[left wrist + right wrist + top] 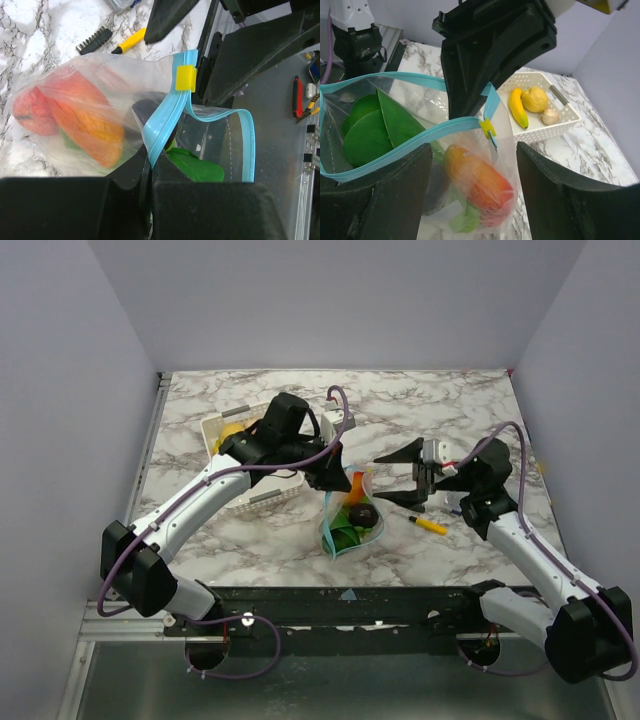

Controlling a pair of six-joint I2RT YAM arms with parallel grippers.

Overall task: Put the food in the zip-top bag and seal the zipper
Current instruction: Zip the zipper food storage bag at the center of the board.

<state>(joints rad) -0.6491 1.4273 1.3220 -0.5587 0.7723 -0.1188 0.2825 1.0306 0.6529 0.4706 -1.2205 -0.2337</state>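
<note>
The clear zip-top bag [352,525] stands at the table's middle, mouth up and partly open. It holds a red-orange piece [480,182], green leaves [375,130] and a dark eggplant [362,515]. My left gripper [335,483] is shut on the light-blue zipper strip [165,117] just below its yellow slider [185,78]. My right gripper [380,481] is open, its fingers [395,200] just right of the bag, not gripping it. A banana [518,107] and a lemon [535,98] lie in the white basket [565,122].
The white basket [213,430] sits behind the left arm and also holds a garlic bulb [550,116]. A yellow-and-black pen [430,525] lies right of the bag. A strip of screwdriver bits [94,40] lies near it.
</note>
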